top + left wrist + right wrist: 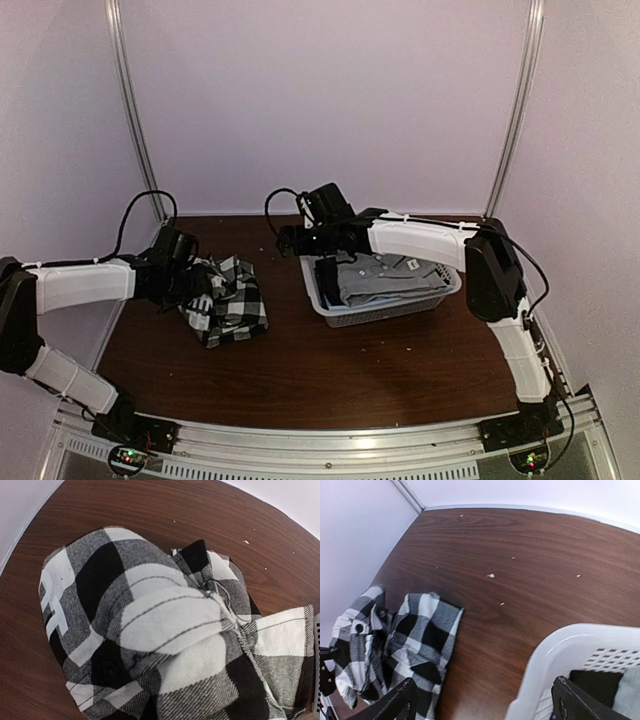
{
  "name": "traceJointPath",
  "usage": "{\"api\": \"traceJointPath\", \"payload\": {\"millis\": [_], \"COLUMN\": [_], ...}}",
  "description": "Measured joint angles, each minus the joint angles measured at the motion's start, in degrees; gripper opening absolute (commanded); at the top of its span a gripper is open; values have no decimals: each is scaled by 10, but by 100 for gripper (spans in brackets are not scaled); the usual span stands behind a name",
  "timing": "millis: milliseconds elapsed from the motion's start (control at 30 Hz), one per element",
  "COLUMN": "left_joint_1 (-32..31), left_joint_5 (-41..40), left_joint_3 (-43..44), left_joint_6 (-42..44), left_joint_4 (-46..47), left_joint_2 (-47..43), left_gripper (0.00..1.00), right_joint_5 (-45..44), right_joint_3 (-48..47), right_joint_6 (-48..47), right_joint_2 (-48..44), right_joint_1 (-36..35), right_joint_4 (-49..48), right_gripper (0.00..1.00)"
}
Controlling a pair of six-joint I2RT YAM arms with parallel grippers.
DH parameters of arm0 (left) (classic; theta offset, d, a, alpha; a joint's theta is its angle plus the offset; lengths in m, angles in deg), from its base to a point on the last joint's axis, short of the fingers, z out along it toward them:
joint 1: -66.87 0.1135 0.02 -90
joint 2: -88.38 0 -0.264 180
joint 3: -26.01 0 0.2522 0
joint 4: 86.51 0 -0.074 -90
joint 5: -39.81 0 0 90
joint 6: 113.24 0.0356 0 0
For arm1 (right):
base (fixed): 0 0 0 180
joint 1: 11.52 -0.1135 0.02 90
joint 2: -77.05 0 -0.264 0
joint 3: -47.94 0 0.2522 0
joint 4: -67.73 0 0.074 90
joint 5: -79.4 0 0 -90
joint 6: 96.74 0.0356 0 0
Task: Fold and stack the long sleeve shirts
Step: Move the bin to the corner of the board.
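The checked shirt [228, 300] is seen crumpled in a loose heap on the left half of the brown table [350, 370], its large black and white squares bunched into folds. One flap is spread flat towards the basket, though it is not touching it. From the left wrist view the cloth fills much of the picture, and a dark button is seen low on it.

The left gripper [190, 290] is set against the left edge of that heap. Its fingers are hidden in the wrist view, but they are closed together. Whether any cloth is caught between them cannot be told.

The grey shirt [385, 275] is lying inside the white basket [330, 312] on the right half of the table, its collar and front placket turned upward. Something black is also seen at the basket's left end, but it cannot be made out.

The right gripper [485, 692] is held above the basket's left end, with its arm stretched across from the right. Its fingers [400, 700] are spread wide apart and nothing is held between them; bare table and the basket's rim are seen below. A few small pale specks are scattered on the wood behind the checked shirt.
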Motion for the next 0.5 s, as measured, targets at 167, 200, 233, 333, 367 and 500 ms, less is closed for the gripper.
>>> {"api": "traceJointPath", "payload": {"millis": [167,200,233,333,367,500], "left_joint_1": [0,0,0,0,0,0], "left_joint_5": [7,9,9,13,13,15], "left_joint_3": [8,10,11,16,18,23], "left_joint_6": [0,0,0,1,2,4], "left_joint_4": [2,2,2,2,2,1], "left_joint_2": [12,14,17,21,22,23], "left_gripper": [0,0,0,0,0,0], "right_joint_5": [-16,-22,-31,-55,-64,-100], "right_joint_3": [-63,-75,-95,-138,-145,-148], "right_joint_6": [-41,-50,-65,-103,-115,-169], "right_joint_2": [49,57,70,95,99,101], "right_joint_1": [40,44,50,59,60,64], "right_joint_4": [13,14,16,27,28,42], "right_gripper": [93,93,93,92,92,91]}}
